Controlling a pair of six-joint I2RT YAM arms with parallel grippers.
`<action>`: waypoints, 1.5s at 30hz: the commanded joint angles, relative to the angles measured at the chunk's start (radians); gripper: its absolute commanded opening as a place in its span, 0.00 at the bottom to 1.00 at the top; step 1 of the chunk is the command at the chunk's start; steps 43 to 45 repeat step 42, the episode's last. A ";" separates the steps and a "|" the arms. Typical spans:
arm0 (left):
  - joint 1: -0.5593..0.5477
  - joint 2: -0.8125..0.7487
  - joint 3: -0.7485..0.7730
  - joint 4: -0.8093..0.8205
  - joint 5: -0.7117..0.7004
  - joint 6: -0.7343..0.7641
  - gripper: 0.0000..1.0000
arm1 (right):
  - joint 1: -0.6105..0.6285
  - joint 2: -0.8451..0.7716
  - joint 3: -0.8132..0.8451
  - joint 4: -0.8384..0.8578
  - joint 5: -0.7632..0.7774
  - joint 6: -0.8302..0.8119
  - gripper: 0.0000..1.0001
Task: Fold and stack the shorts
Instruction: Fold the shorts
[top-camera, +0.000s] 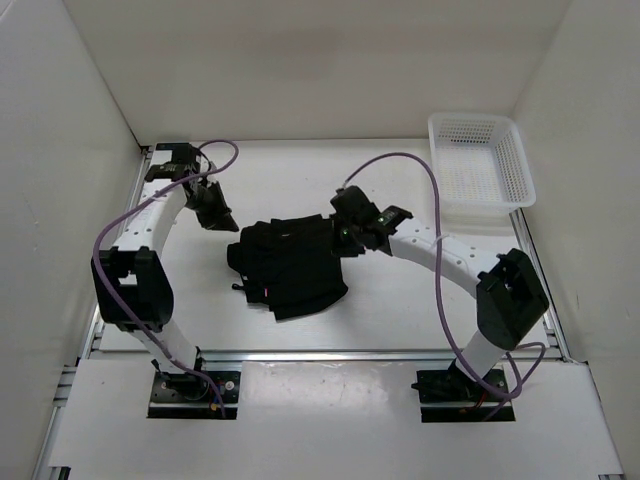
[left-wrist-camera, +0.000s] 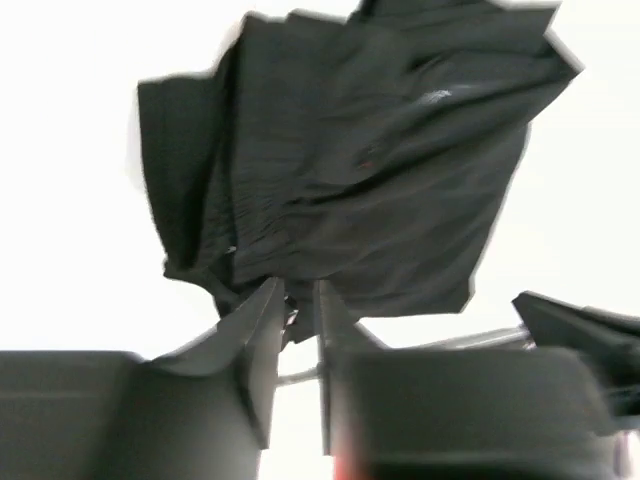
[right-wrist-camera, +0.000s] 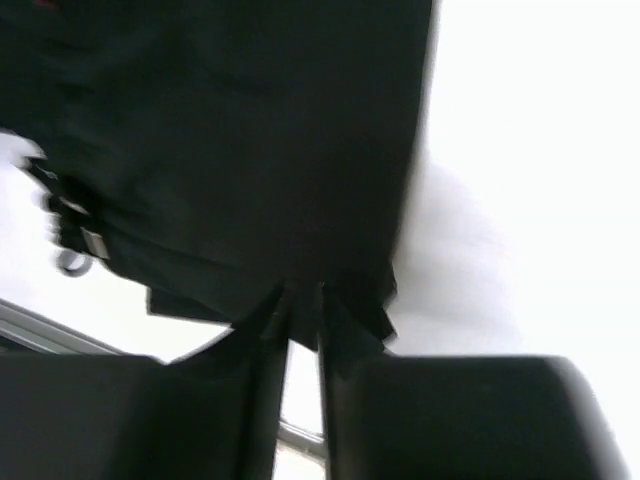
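Note:
The black shorts (top-camera: 288, 265) lie bunched and partly folded on the white table, a little left of its middle. My left gripper (top-camera: 230, 224) is at their far left corner. In the left wrist view its jaws (left-wrist-camera: 298, 290) stand nearly together with nothing between them, and the shorts (left-wrist-camera: 360, 170) spread out beyond. My right gripper (top-camera: 343, 238) is at the shorts' far right edge. In the right wrist view it (right-wrist-camera: 305, 292) is shut and empty, above the cloth (right-wrist-camera: 230, 150).
A white mesh basket (top-camera: 480, 160) stands at the far right corner of the table. White walls close in the left, right and back sides. A metal rail (top-camera: 320, 353) runs along the near edge in front of both arm bases.

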 joint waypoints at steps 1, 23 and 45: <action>-0.041 -0.011 0.045 -0.017 -0.047 0.000 0.10 | -0.017 0.053 0.139 -0.012 0.014 -0.032 0.08; -0.144 0.236 0.401 -0.081 -0.166 0.000 0.40 | -0.135 0.189 0.335 -0.012 0.014 -0.044 0.74; -0.155 -0.715 0.032 -0.026 -0.327 -0.005 1.00 | -0.236 -0.718 -0.132 -0.436 0.611 0.014 0.88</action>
